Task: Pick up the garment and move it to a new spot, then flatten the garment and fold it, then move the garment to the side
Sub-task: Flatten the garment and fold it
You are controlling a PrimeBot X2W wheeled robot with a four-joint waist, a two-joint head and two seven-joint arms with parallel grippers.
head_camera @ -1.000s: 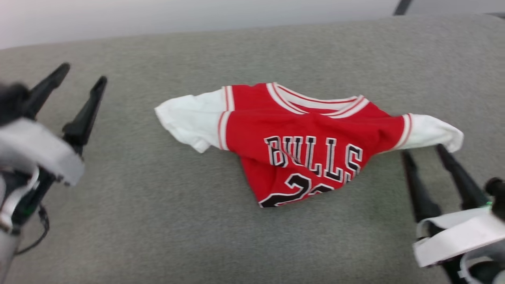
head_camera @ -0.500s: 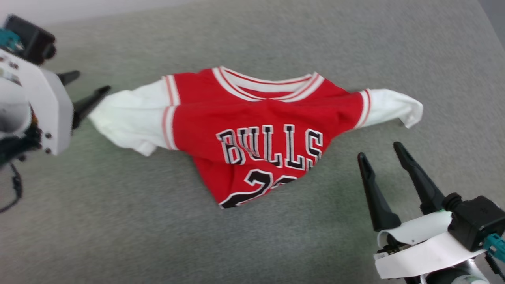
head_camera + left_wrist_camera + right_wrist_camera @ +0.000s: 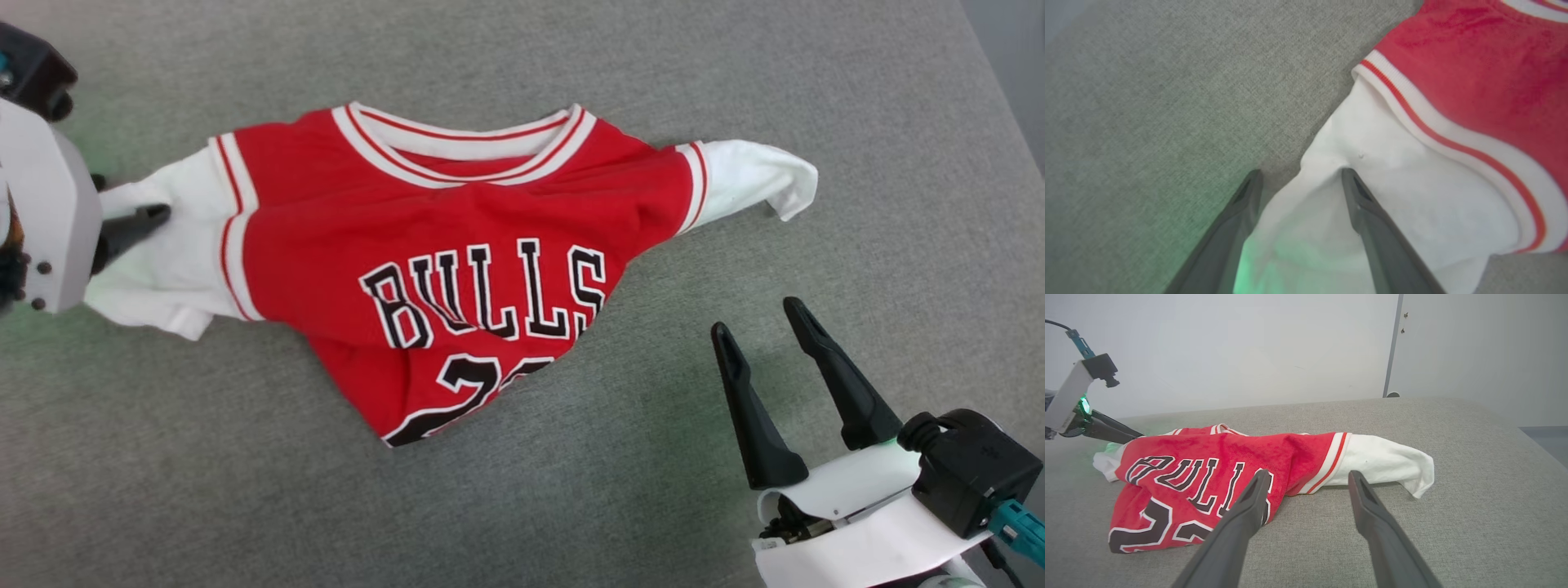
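Note:
The garment [image 3: 457, 245] lies crumpled on the grey cloth surface [image 3: 204, 457], "BULLS" side up, collar away from me, its lower part bunched under. Its two white sleeves stick out to either side. My left gripper [image 3: 135, 198] is open at the left sleeve end [image 3: 175, 245]. In the left wrist view the gripper [image 3: 1301, 174] straddles the sleeve's edge: one finger [image 3: 1367, 212] rests on the white cloth [image 3: 1392, 196], the other over bare surface. My right gripper [image 3: 758, 318] stands open and empty below the right sleeve [image 3: 751, 180], apart from it; the right wrist view has it [image 3: 1309, 473] facing the garment [image 3: 1208, 469].
The grey surface's right edge [image 3: 992, 90] runs close beyond the right sleeve. A white wall [image 3: 1249, 347] and a door frame [image 3: 1391, 347] stand behind the surface. Bare grey cloth spreads in front of the garment.
The head camera has tipped down and closer, so the whole picture shifted. My left gripper has come in from the left onto the left sleeve end. The garment lies as before.

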